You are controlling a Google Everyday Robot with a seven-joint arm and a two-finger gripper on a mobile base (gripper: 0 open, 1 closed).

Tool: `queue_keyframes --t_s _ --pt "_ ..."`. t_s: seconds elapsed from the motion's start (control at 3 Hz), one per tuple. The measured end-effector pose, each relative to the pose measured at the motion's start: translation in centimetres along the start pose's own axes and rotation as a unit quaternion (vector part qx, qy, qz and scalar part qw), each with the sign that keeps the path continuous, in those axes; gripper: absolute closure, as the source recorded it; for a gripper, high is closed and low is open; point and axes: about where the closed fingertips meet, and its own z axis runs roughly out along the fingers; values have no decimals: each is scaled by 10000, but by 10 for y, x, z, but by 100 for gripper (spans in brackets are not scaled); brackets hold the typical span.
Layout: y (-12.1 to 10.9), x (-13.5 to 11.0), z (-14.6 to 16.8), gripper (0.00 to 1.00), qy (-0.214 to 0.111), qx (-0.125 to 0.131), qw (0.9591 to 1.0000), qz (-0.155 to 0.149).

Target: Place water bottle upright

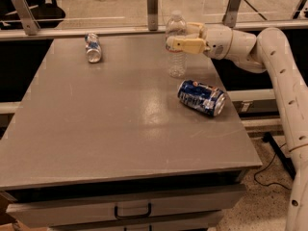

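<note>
Three containers share the grey worktop (110,134), and only one of them stands. The water bottle (176,57), clear and ribbed with a white cap, is upright on its base toward the far right part of the surface, a short way in from the back edge. The pincer (177,36) reaches in from the right at about the bottle's mid-height and is opening around the water bottle: one cream-coloured finger (187,45) lies across the side of the bottle nearer the camera, while the other shows behind it, so the bottle sits between the two. The white arm (281,76) runs back from the pincer to the right, bends past the worktop's right edge and drops down along the right border of the view. Nearer the camera and slightly right of the bottle, a blue soda can (201,97) lies on its side, angled, with its silver end pointing toward the front right corner; it is near the bottle but apart from it. Well away, at the far left part of the surface, a small silver-blue can (93,47) also lies on its side, lengthwise toward the back edge. Below the front edge of the worktop is a drawer (86,213) with a dark handle (132,211). Behind the worktop, upright metal posts (152,1) rise along a rail, and a dark cable (272,150) trails on the speckled floor at the right.
</note>
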Motion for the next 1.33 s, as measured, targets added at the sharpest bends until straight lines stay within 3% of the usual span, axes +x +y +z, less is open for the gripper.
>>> queue_keyframes --t_s 0.33,0.67,1.0,1.33 --pt "1 0 -2 0 10 26 10000 6" --pt "3 -4 -5 0 97 84 9999 -49" --pt "10 -29 -18 0 292 254 9988 -315" --pt "22 -63 -39 0 761 509 9940 -599"
